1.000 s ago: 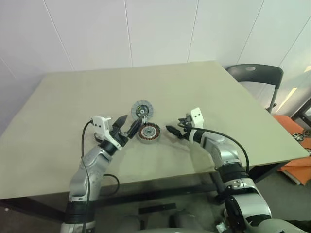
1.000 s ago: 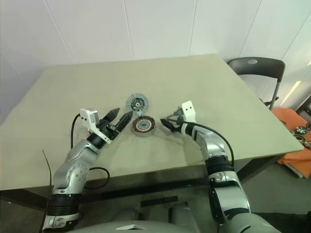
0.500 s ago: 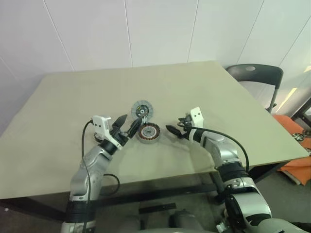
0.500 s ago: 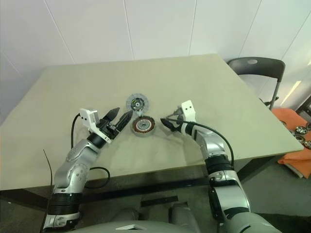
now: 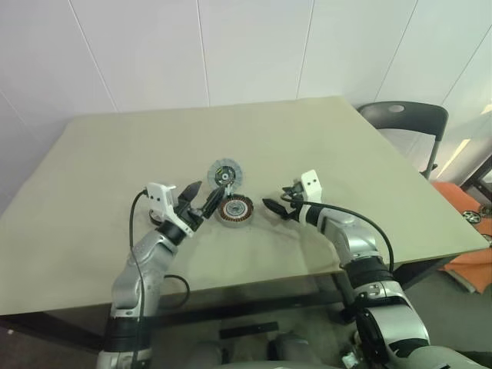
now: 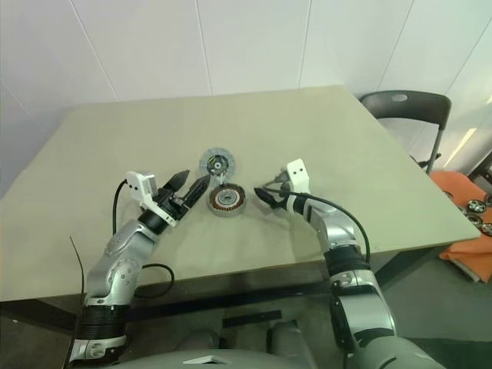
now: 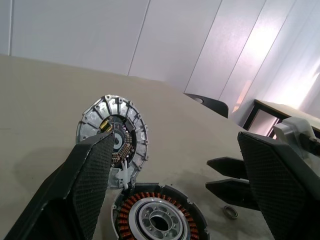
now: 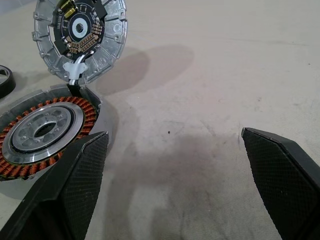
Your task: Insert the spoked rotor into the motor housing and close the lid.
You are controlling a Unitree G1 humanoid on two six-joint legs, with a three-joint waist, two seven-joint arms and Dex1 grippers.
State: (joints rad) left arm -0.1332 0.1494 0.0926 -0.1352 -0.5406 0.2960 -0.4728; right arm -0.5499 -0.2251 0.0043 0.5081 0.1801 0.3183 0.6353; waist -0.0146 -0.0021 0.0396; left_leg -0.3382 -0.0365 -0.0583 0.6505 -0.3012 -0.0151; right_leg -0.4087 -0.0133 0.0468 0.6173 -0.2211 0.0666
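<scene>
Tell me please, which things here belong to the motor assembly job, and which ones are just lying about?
For the job:
lid
motor housing
left gripper and right gripper, both open

Just lying about:
small ring
black chair
orange item on the floor

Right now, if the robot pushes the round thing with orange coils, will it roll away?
Probably not: the motor housing lies flat on the table, so it would likely slide. Thick metal and copper coils suggest it is heavy for its size. A white wire seems to join it to the lid, which might drag along.
</scene>
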